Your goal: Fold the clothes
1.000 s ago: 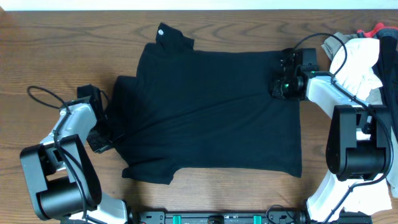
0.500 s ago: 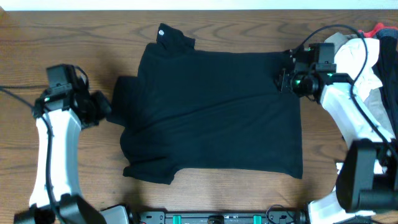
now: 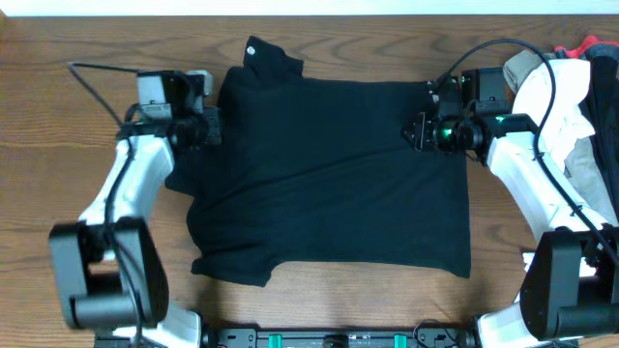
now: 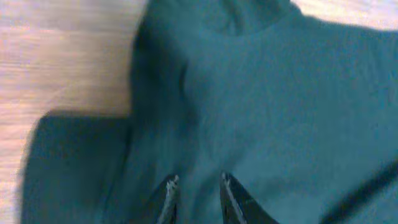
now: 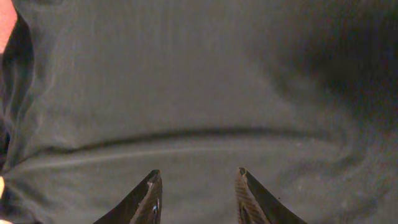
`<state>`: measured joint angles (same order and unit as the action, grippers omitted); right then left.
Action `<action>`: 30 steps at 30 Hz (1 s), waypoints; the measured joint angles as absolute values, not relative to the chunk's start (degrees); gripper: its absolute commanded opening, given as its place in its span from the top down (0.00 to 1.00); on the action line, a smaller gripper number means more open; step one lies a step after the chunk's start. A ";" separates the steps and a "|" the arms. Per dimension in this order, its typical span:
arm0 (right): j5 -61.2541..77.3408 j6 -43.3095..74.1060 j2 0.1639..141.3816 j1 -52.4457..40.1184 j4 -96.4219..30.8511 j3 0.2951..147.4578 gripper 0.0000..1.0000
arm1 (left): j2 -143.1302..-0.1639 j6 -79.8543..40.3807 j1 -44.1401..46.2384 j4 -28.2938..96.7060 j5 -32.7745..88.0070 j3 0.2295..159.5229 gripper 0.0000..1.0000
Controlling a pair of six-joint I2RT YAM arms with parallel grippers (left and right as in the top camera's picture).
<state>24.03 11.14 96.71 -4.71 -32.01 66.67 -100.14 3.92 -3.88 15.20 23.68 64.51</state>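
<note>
The clothes, a black short-sleeved shirt (image 3: 329, 174), lie spread flat on the wooden table. The sleeve with a small white logo (image 3: 253, 50) points to the back. My left gripper (image 3: 215, 126) hovers at the shirt's upper left edge near the shoulder. In the left wrist view its fingertips (image 4: 198, 183) stand a little apart over the dark fabric (image 4: 261, 93), holding nothing. My right gripper (image 3: 416, 132) is over the shirt's upper right part. In the right wrist view its gripper (image 5: 197, 175) is open above smooth cloth (image 5: 186, 81).
A heap of white and light garments (image 3: 561, 97) with something red (image 3: 585, 45) lies at the right edge behind my right arm. The left arm's cable (image 3: 97, 72) loops over the bare wood (image 3: 58, 145). The shirt's left sleeve (image 3: 182, 164) sticks out below my left gripper.
My left arm has swung from the left sleeve up to the shirt's upper left shoulder, and its jaws have parted. My right gripper has risen above the shirt's upper right part.
</note>
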 measured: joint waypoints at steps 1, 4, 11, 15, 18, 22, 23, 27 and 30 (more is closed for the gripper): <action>24.03 11.16 96.71 -4.71 -32.71 66.67 0.64 | -101.80 4.32 -3.77 13.80 23.70 64.51 0.80; 24.05 11.27 96.71 -4.71 -34.52 66.67 0.65 | -106.61 4.97 -3.75 10.83 23.62 64.51 0.81; 24.03 11.35 96.71 -4.71 -35.66 66.67 0.67 | -114.61 4.54 -3.75 2.94 21.17 64.55 0.87; 24.03 11.55 96.71 -4.73 -35.77 66.67 0.67 | -116.44 3.99 -3.79 -2.07 18.52 65.04 0.88; 24.03 11.60 96.71 -4.91 -35.79 66.67 0.67 | -118.96 2.61 -4.14 -3.55 17.04 68.07 0.87; 23.97 11.70 96.71 -5.58 -35.79 66.67 0.66 | -122.93 0.14 -5.32 -2.94 15.97 74.17 0.83; 23.77 11.73 96.71 -5.74 -35.79 66.67 0.65 | -123.61 -0.40 -5.63 -2.52 15.73 75.46 0.78; 21.67 12.60 96.71 -6.81 -35.81 66.67 0.60 | -124.81 -1.56 -6.24 2.70 14.79 79.94 0.70; 18.26 13.74 96.71 -7.22 -35.62 66.67 0.57 | -125.10 -1.63 -6.31 9.65 14.61 83.66 0.59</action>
<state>18.26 13.74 96.71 -7.22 -35.62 66.67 -125.10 -1.63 -6.31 9.65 14.61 83.66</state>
